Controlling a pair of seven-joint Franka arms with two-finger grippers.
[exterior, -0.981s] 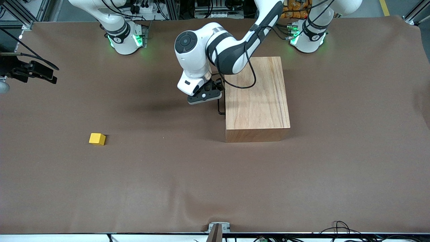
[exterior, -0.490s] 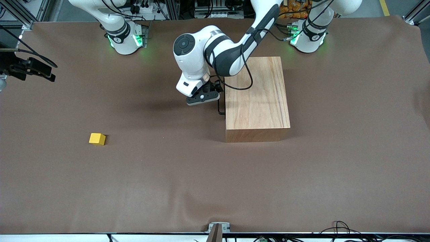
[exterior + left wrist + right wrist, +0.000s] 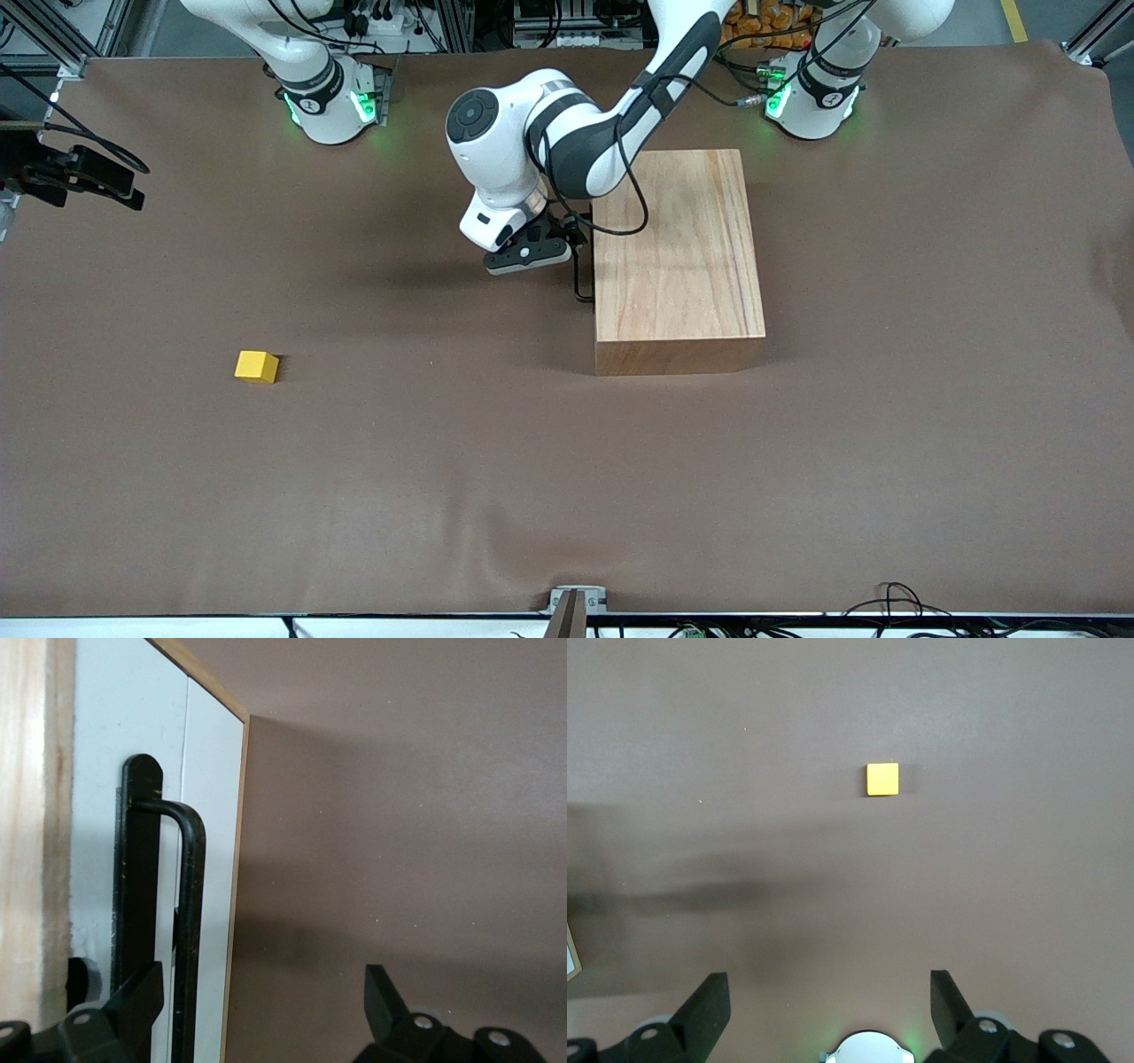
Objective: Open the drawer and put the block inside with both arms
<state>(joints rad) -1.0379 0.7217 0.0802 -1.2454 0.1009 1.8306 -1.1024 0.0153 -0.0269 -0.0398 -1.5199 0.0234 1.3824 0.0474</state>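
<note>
The wooden box (image 3: 678, 257) stands in the middle of the table, and its drawer is shut. The pale drawer front (image 3: 97, 771) carries the black loop handle (image 3: 190, 904), also visible in the front view (image 3: 580, 282). My left gripper (image 3: 534, 257) hangs open beside the handle. In the left wrist view (image 3: 257, 1005) the handle's bar lies just inside one finger (image 3: 137, 997). The yellow block (image 3: 257, 366) lies on the table toward the right arm's end, nearer the front camera. My right gripper (image 3: 97, 177) is open and empty, high over that end, and the block (image 3: 882, 779) is far below it (image 3: 828, 1005).
The brown cloth (image 3: 567, 478) covers the whole table. The two green-lit bases (image 3: 332, 102) (image 3: 811, 93) stand along the edge farthest from the front camera. A metal bracket (image 3: 571, 607) sits at the nearest edge.
My left gripper has come down slightly, staying by the handle. My right gripper has moved a little. The block and the box have not moved.
</note>
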